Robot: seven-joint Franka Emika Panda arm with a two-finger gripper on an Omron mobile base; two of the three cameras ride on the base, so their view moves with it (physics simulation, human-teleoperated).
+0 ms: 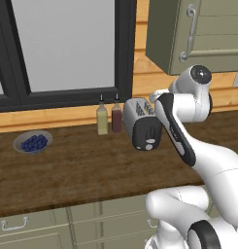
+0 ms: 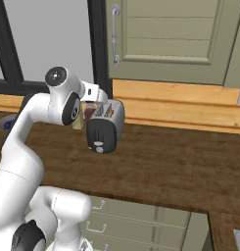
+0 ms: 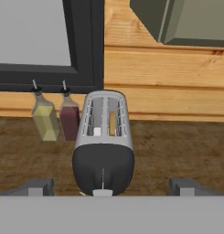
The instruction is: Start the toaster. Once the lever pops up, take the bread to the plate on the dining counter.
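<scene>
toaster (image 3: 104,146) ahead of open end effector (image 3: 111,187) — lever (image 3: 102,192) between fingertips

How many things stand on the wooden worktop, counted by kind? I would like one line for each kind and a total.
Toaster: 1
Bottles: 2, one yellowish and one dark red
Bowl of blueberries: 1
Total: 4

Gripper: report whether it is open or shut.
Open: in the hand view the gripper has its fingertips spread wide, either side of the toaster.
</scene>
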